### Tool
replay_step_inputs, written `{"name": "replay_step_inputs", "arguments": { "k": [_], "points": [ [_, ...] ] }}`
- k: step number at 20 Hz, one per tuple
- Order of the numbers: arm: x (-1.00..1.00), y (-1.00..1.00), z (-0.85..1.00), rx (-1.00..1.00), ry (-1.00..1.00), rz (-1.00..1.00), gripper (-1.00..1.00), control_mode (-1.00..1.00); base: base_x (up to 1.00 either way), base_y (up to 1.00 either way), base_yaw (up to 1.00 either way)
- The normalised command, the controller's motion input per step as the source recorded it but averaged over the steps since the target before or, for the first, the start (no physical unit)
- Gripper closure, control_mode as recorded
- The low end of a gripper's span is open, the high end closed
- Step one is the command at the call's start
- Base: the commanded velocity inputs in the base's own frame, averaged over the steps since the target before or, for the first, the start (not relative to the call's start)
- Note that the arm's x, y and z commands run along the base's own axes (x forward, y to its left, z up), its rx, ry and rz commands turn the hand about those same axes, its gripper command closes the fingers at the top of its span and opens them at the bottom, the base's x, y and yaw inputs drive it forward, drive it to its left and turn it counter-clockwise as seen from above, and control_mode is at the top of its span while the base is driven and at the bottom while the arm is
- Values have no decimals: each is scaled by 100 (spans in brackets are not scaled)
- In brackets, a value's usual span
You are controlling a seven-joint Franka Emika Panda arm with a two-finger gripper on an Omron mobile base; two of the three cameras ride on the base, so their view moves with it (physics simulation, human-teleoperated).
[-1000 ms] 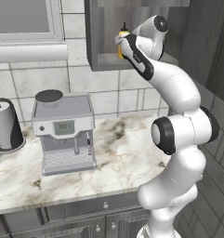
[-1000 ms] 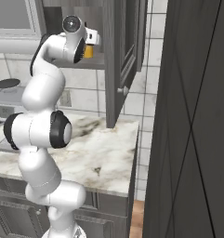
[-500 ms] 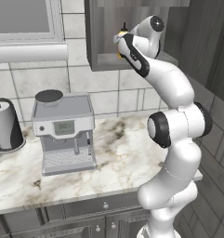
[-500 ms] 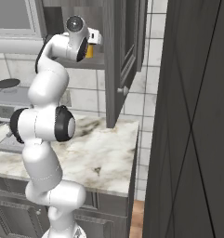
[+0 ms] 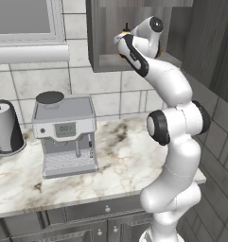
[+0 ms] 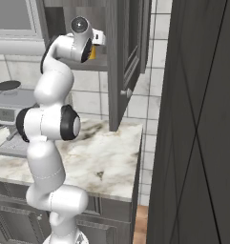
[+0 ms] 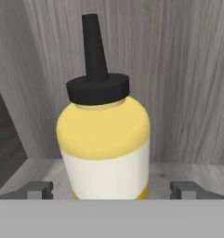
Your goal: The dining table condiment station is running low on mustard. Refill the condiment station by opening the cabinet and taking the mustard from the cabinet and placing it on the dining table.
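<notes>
Yellow, slim and upright with its dark nozzle pointing up, the mustard squeeze bottle [image 7: 104,139] is framed straight ahead between the spread, empty fingertips [image 7: 39,189] of the two-finger gripper [image 7: 111,190].

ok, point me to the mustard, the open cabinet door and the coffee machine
mustard [image 7: 104,139], hand view, on the bottle's yellow shoulder.
cabinet door [image 6: 128,57], right base view, on the swung-out door's panel.
coffee machine [image 5: 65,130], left base view, on its front display.
</notes>
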Motion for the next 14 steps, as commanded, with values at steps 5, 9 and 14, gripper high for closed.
{"name": "replay_step_inputs", "arguments": {
  "k": [5, 9, 14],
  "points": [
    [21, 2, -3, 0, 0, 0, -100, -100, 0, 0, 0],
    [20, 3, -3, 0, 0, 0, -100, -100, 0, 0, 0],
    [18, 3, -3, 0, 0, 0, -100, -100, 0, 0, 0]
  ]
}}
